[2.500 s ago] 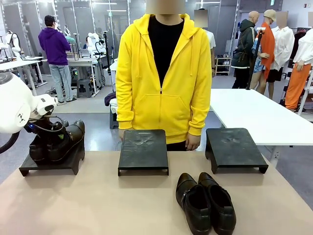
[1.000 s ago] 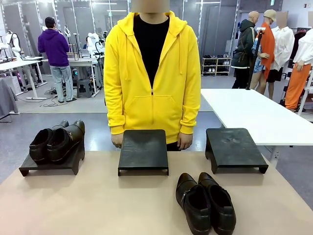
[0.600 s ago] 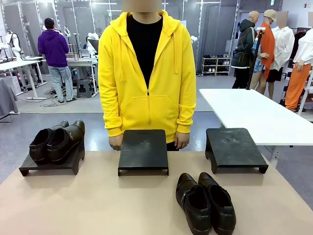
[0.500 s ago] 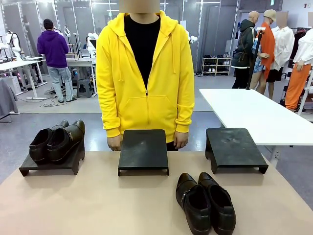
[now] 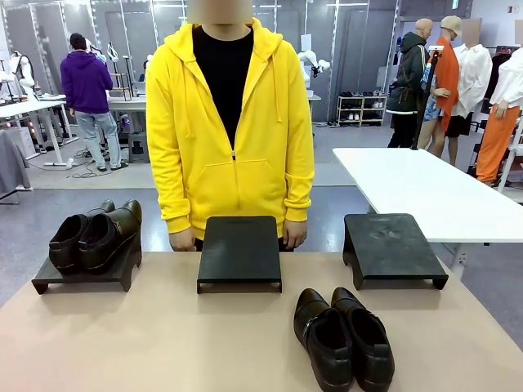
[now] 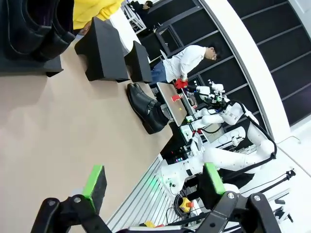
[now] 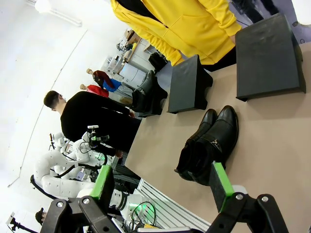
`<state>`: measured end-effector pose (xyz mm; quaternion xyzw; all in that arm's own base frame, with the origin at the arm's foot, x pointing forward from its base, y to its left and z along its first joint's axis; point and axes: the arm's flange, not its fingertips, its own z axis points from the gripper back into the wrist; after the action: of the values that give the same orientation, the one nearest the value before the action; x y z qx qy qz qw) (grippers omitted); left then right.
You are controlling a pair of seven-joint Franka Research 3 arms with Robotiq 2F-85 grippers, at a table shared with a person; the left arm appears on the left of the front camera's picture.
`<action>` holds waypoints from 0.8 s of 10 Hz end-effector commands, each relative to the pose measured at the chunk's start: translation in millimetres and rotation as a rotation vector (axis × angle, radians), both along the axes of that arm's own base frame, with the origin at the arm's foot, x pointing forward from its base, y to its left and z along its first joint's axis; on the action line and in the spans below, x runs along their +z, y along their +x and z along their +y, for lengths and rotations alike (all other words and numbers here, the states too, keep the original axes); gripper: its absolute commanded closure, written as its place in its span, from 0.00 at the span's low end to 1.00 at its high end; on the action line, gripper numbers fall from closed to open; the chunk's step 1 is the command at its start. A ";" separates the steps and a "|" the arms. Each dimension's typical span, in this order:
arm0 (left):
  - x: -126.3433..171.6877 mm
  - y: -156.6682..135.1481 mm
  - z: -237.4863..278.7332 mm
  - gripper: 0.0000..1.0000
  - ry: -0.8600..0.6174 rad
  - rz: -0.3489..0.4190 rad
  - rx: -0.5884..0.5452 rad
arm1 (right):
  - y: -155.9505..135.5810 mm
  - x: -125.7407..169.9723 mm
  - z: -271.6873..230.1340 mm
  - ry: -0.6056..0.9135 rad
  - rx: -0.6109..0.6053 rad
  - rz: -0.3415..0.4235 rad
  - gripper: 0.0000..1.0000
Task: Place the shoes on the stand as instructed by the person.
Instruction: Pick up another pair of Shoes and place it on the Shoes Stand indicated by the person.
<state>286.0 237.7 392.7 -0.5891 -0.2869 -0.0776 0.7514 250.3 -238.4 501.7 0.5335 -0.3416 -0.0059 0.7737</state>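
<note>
Currently one glossy black leather pair (image 5: 94,235) sits on the matte left stand (image 5: 78,278); the second pair (image 5: 343,336) lies on the smooth tan bench (image 5: 147,343), near its front edge, before the flat-topped middle stand (image 5: 239,249) and right stand (image 5: 392,245). Both the left pincer (image 6: 153,183) and right pincer (image 7: 161,185) gape wide, holding nothing.

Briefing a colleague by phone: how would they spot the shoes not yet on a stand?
On the tan table before the person in yellow, three black stands sit in a row. This pair lies on the bare tabletop, nearer the robot, right of the middle stand; the other pair sits on the left stand.
</note>
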 end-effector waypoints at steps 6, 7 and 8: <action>3.2 -12.9 -3.1 0.00 0.008 -0.012 0.001 | -0.7 1.4 -1.4 0.000 0.005 -0.018 0.00; 3.2 -12.9 -3.1 0.00 0.008 -0.012 0.001 | -0.7 1.4 -1.4 0.000 0.005 -0.018 0.00; 3.2 -12.9 -3.1 0.00 0.008 -0.012 0.001 | -0.7 1.4 -1.4 0.000 0.005 -0.018 0.00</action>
<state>278.4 236.9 393.6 -0.5842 -0.2886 -0.0718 0.7552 250.3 -238.4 501.7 0.5335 -0.3416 -0.0059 0.7737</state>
